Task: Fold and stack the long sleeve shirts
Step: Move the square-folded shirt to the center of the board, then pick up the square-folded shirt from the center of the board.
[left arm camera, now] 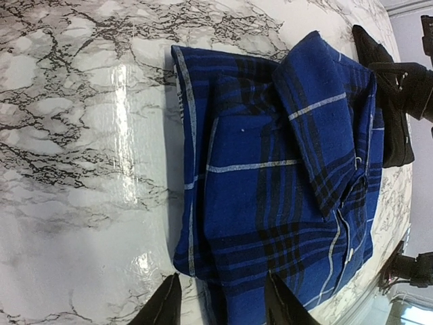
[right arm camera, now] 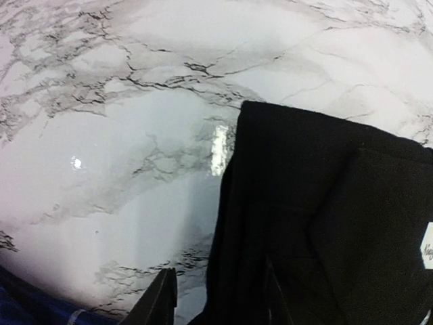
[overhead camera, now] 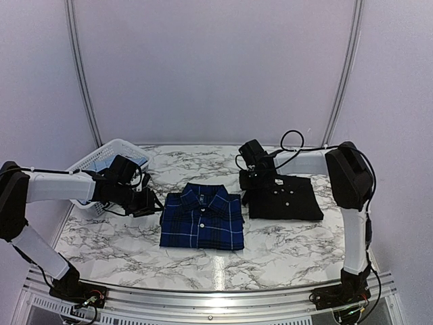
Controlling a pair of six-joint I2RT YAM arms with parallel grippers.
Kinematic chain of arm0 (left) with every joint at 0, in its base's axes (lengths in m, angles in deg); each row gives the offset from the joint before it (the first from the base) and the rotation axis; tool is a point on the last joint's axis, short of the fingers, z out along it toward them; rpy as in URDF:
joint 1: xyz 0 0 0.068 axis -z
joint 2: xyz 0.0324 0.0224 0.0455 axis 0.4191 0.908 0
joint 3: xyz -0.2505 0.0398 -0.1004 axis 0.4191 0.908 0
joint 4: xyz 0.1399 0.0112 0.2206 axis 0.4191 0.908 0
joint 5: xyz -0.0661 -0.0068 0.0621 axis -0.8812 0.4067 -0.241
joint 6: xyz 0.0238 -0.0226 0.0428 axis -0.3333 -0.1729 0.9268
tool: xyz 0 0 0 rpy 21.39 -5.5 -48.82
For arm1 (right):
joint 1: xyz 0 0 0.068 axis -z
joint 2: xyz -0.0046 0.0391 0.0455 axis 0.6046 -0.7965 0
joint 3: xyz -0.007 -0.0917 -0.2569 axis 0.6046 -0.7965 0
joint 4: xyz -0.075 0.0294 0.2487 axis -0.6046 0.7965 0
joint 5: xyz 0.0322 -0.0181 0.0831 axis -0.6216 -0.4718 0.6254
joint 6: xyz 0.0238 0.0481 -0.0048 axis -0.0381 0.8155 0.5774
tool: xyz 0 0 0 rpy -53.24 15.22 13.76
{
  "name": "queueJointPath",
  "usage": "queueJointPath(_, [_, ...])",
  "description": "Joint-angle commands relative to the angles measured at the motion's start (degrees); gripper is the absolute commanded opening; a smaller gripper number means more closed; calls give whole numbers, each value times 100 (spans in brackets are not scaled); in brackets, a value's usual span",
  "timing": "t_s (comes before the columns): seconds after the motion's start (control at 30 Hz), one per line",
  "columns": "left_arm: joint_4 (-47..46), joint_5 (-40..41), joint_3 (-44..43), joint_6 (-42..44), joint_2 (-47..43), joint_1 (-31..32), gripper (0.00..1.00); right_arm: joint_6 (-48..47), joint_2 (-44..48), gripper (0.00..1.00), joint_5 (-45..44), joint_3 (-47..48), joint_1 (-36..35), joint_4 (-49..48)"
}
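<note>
Top external view: the folded plaid shirt (overhead camera: 201,218) is laid mid-table (overhead camera: 122,237), with the folded black shirt (overhead camera: 284,197) just beside it. The left end effector (left arm camera: 223,306) is spread astride the plaid edge, the right end effector (right arm camera: 216,298) spread at the black hem. For stacking, all layers should be pinched together and lifted level.

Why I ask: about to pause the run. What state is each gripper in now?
Left gripper: open, edge of the plaid shirt between its jaws.
Right gripper: open, at the edge of the black shirt.
</note>
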Motion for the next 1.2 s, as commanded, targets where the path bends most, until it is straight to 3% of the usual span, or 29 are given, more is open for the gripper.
queueJointPath(0.0, [155, 131, -110, 78, 26, -41, 46, -103, 621, 42, 411, -162, -42, -326])
queueJointPath(0.4, [180, 50, -418, 528, 483, -34, 73, -178, 2078, 73, 1325, -2030, -601, -1319])
queueJointPath(0.83, [146, 494, -584, 525, 1187, 276, 77, 112, 1999, 71, 1905, -2978, -761, -2012])
queueJointPath(1.17, [130, 1096, -536, 255, 1364, 513, 71, 543, 1677, 64, 1615, -2897, -1128, -1873])
